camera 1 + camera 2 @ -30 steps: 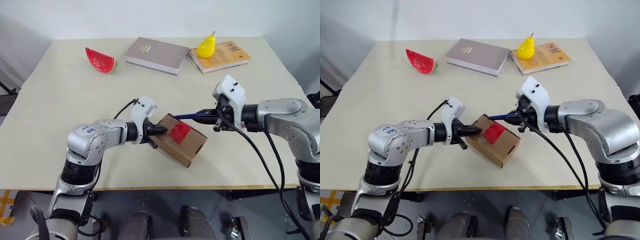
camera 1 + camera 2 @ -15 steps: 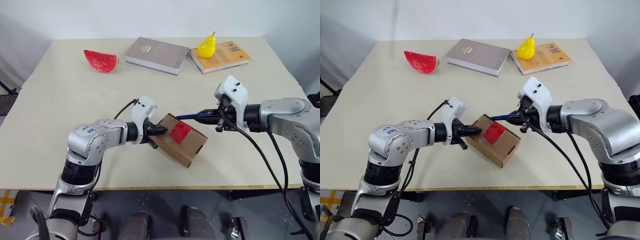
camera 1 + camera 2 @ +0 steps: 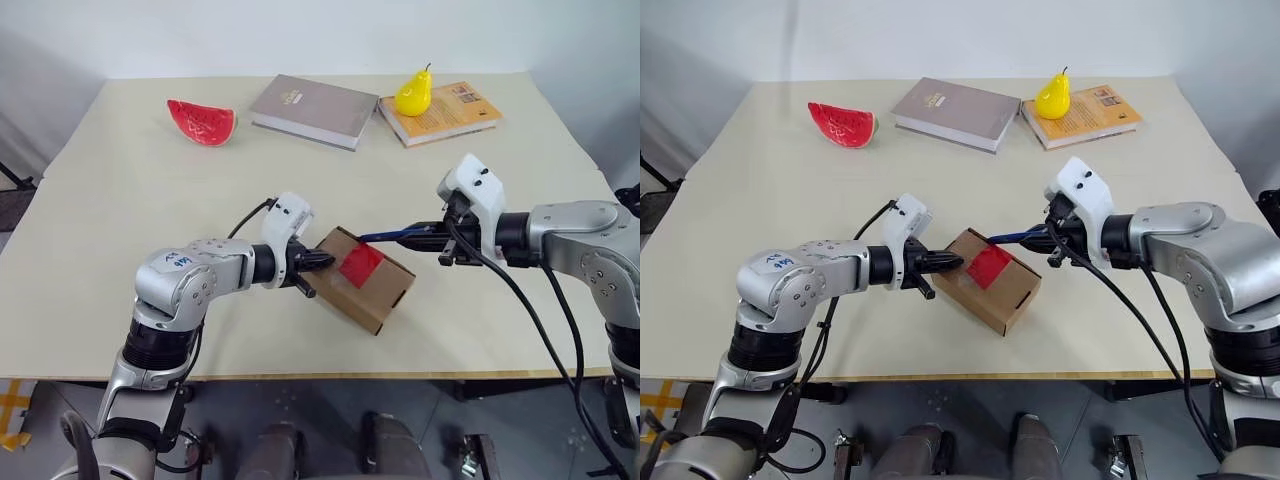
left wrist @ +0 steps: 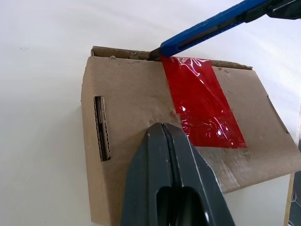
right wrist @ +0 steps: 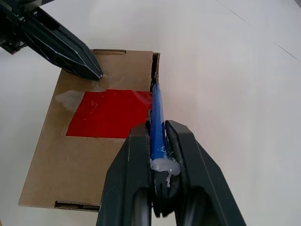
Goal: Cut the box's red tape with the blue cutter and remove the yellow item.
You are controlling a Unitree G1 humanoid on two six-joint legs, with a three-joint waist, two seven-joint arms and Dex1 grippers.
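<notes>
Clamped between the right gripper's (image 5: 157, 155) two black fingers is the blue cutter (image 3: 392, 236), held nearly level with its dark tip resting at the far edge of the box (image 3: 365, 280), right where the red tape (image 3: 361, 263) meets the lid seam; the tip itself is too small to tell whether it has bitten into the tape. Across from it, the left gripper (image 3: 318, 260) has its fingers pressed fully together, holding nothing, their point pushed down on the cardboard lid beside the near end of the tape. That box sits slantwise on the pale table (image 3: 120, 200), near the front edge, between the two arms, lid down and flaps closed, so whatever lies inside is hidden. Well back on the table lie a watermelon slice (image 3: 201, 121), a grey book (image 3: 313, 110), and an orange book (image 3: 440, 113) with a yellow pear (image 3: 413, 95) standing on it.
</notes>
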